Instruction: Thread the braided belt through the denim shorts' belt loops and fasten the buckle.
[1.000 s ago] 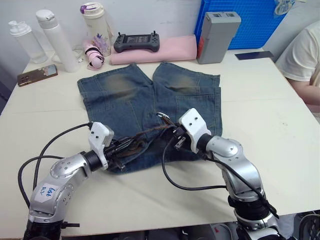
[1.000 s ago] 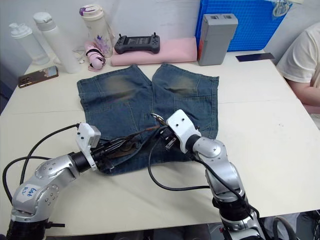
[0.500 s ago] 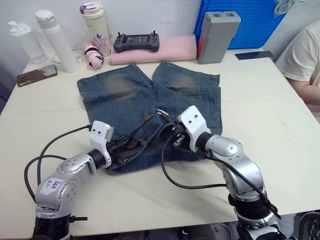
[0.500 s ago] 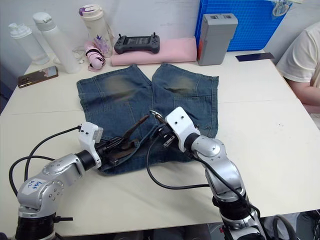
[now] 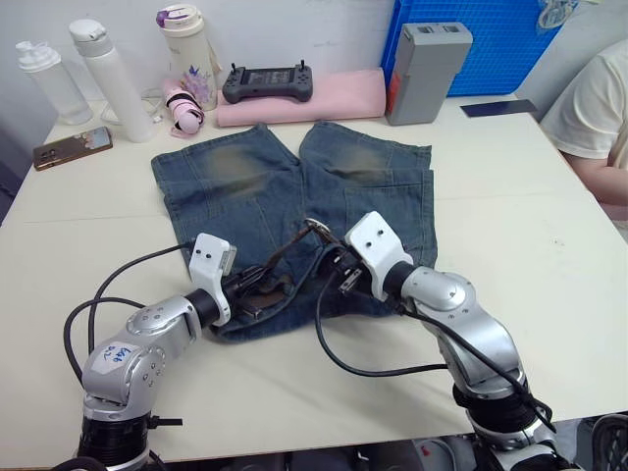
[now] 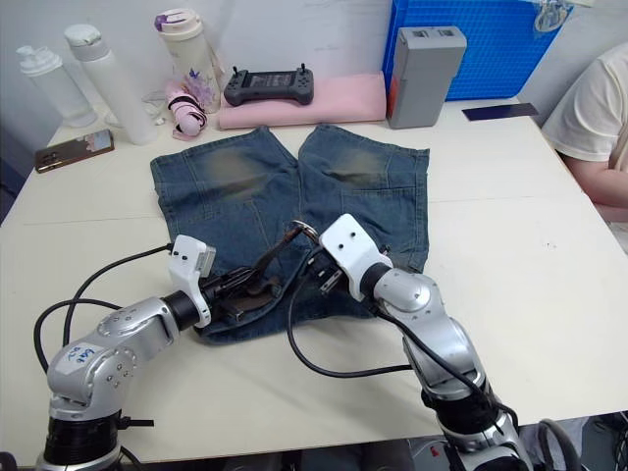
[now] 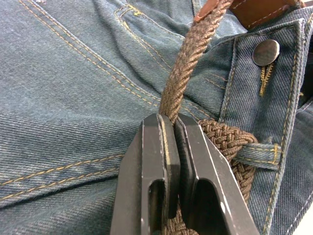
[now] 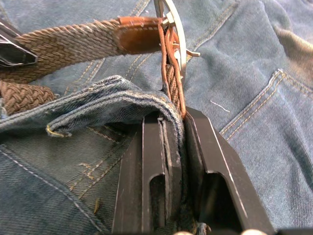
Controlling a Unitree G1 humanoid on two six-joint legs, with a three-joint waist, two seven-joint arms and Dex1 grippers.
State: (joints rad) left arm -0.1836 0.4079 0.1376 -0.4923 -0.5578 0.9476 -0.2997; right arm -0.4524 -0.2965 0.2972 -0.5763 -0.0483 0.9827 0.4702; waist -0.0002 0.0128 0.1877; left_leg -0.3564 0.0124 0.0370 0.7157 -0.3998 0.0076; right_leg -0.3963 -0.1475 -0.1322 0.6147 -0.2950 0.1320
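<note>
Faded blue denim shorts [image 5: 294, 186] with yellowish-brown worn patches lie flat on a pale table [image 5: 530, 245], waistband toward the robot. Both arms work at that waistband. The left gripper [image 7: 168, 132] is clamped on the dark-brown braided belt [image 7: 188, 58], which rises from between its black fingers toward a tan leather tab. Just beside those fingers, another stretch of the belt passes under a short blue denim belt loop [image 7: 257, 152] near the metal waist button [image 7: 266, 51], so at least one loop appears threaded. The right gripper [image 8: 178, 122] is closed on the belt's buckle end together with a raised fold of the waistband. The small silver metal buckle [image 8: 171, 19] stands just above its fingertips and has the belt's leather-tipped end running into its frame.

By the look of it, threading is partly done at best; how many loops carry the belt cannot be told, since the arms cover much of the waistband. Fastening is left to do. Bottles, a phone, a dark handheld controller [image 5: 268, 82], a pink mat and a grey box line the far edge; a person's sleeve shows at right.
</note>
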